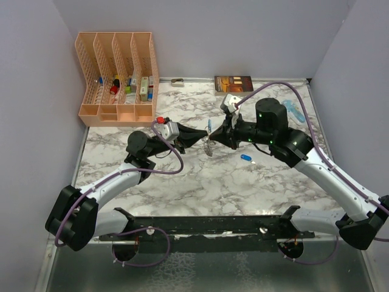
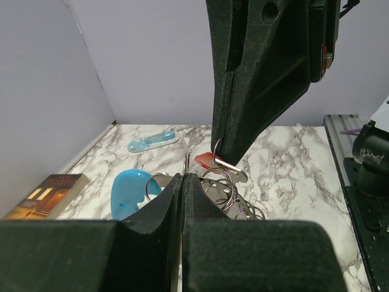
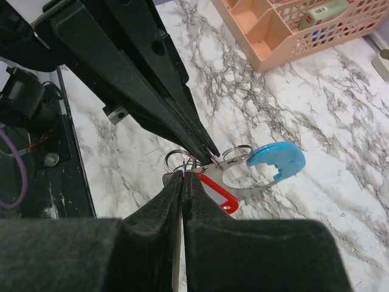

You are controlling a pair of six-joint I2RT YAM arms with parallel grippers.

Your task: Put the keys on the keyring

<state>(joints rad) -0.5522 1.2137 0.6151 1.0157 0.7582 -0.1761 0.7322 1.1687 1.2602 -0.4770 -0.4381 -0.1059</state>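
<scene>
Both grippers meet tip to tip above the middle of the table. The keyring [image 1: 209, 148], a bunch of grey metal rings [image 2: 222, 186] with a curved light-blue strap [image 3: 276, 160], hangs between them. My left gripper [image 2: 183, 177] is shut on a thin ring of the keyring. It enters the right wrist view from the upper left. My right gripper [image 3: 183, 174] is shut on the red key [image 3: 214, 194] at its small ring, right against the bunch. The red tag [image 2: 205, 161] also shows under the right fingers. The dark blue key [image 1: 246, 157] lies alone on the marble, below the right gripper [image 1: 217, 135].
A peach wire organiser [image 1: 118, 76] with small items stands at the back left. A brown book [image 1: 233, 84] lies at the back edge. A pale-blue see-through object [image 1: 296, 111] rests at the right, also seen as the pale-blue object [image 2: 152, 140] ahead of the left gripper [image 1: 202, 135].
</scene>
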